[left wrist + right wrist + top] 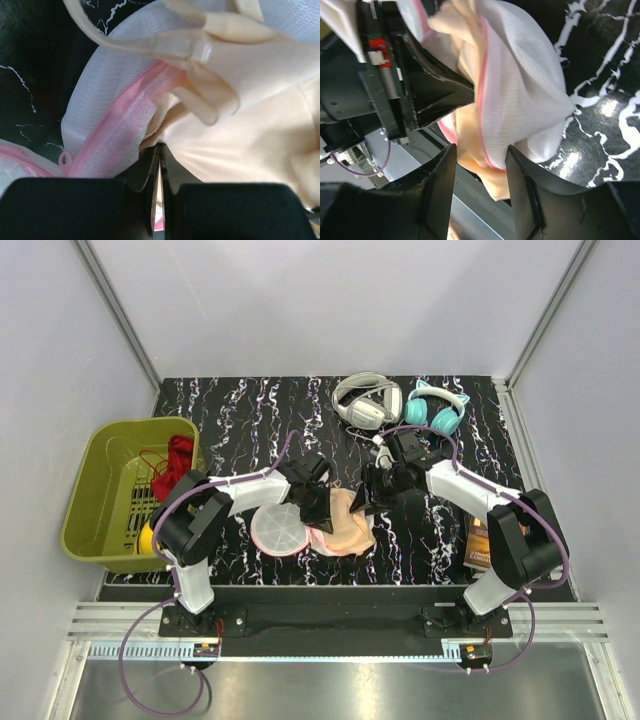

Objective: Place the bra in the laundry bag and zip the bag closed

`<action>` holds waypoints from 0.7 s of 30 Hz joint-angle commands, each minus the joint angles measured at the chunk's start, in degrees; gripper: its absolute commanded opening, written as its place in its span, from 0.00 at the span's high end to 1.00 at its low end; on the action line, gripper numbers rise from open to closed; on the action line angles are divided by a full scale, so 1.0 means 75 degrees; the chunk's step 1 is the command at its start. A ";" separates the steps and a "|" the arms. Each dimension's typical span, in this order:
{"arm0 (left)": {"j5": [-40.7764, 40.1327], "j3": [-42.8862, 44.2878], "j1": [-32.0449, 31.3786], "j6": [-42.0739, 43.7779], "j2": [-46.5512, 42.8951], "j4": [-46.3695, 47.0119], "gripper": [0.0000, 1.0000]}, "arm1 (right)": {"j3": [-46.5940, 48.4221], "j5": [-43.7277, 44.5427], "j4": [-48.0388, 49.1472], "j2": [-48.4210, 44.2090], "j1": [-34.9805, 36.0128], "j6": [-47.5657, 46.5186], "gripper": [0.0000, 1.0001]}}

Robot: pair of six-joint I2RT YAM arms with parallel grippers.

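- The laundry bag (277,528) lies on the black marbled tabletop (250,410), near its front edge and between the two arms.
- The top view shows the bag as a round white mesh disc with a pink rim.
- The bra (350,530) lies just to the right of the disc and touches it.
- In the right wrist view, white mesh (525,90) wraps over part of the peach fabric (470,165). The bra therefore sits partly in the open mouth of the bag.
- The bag is unzipped, and the pink zipper trim (117,125) runs free along the mesh edge.
- A thin bra strap with a clear plastic fitting (165,47) lies across the mesh.
- The left claw (159,150) is clenched, with its fingers pressed together.
- The left claw's fingertips are on the bra fabric, and the bag's pink trim lies to their left.
- The right claw (481,150) is released, with its fingers spread.
- The bag's pink-edged rim and a fold of the bra lie between the right claw's fingers.
- In the top view, the left claw is at the bra's left side and the right (368,498) claw at its upper right edge.
- An olive-green basket (85,480) stands at the left edge of the tabletop and holds a dark red garment (180,458).
- White headphones (365,415) and teal headphones (445,420) lie at the far side of the tabletop, well apart from the bag.
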 commanded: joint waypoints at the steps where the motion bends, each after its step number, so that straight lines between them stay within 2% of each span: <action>1: -0.0297 -0.0138 -0.0010 0.0219 0.0017 -0.0058 0.91 | -0.0115 -0.0296 0.0776 -0.0160 0.0099 0.0223 0.50; 6: -0.0308 -0.0220 -0.0010 0.0219 -0.0018 -0.0058 0.91 | 0.0013 -0.0215 0.1293 0.0274 0.0099 0.0505 0.57; 12: -0.0309 -0.0267 -0.0010 0.0231 -0.0030 -0.0058 0.92 | -0.0079 0.0031 0.1258 -0.0088 0.0087 0.0529 0.61; 21: -0.0285 -0.0384 -0.0010 0.0289 0.0029 0.0001 0.92 | -0.0256 -0.0144 0.1352 -0.0312 -0.0006 0.0845 0.61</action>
